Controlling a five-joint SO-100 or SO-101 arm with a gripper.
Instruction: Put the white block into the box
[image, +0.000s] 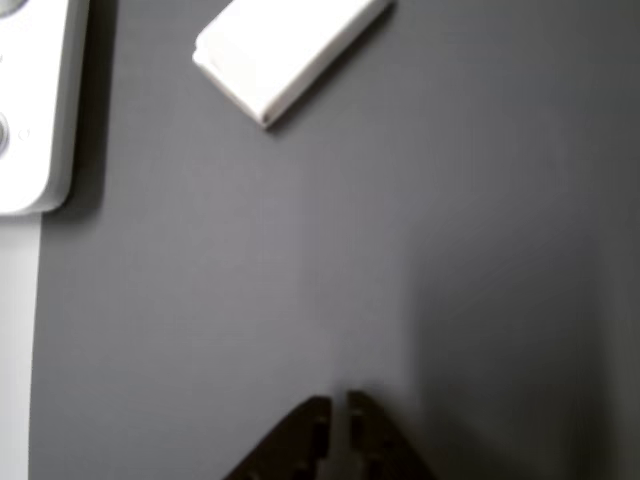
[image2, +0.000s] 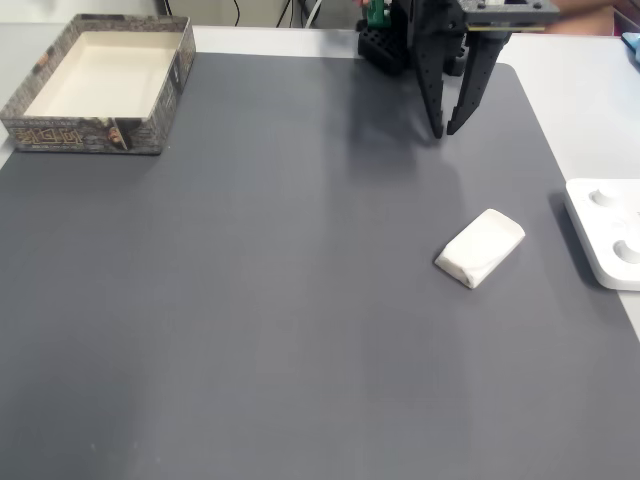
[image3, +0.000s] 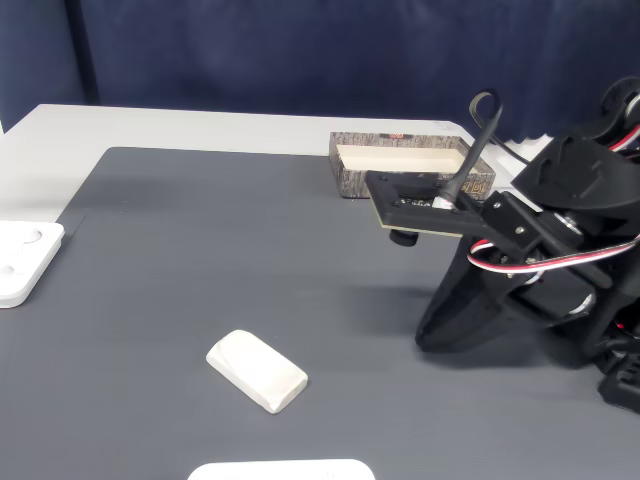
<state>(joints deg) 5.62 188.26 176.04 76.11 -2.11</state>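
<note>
The end effector (image2: 442, 132) is hanging just above the grey mat (image2: 280, 300) with its two dark fingers nearly pressed together, gripping nothing; in the other view their tips (image: 352, 405) are showing a thin slit between them. The white block (image2: 481, 247) is lying flat on the mat, apart from the end effector and set at a slant, near the white device (image2: 608, 240) at the mat's edge. The box (image2: 166, 88) is sitting well apart, at the opposite corner of the desk. Judging from this, reaching is the step in hand: the fingers should be spreading, turning to straddle the block's narrow width, and descending squarely over its middle before closing.
</note>
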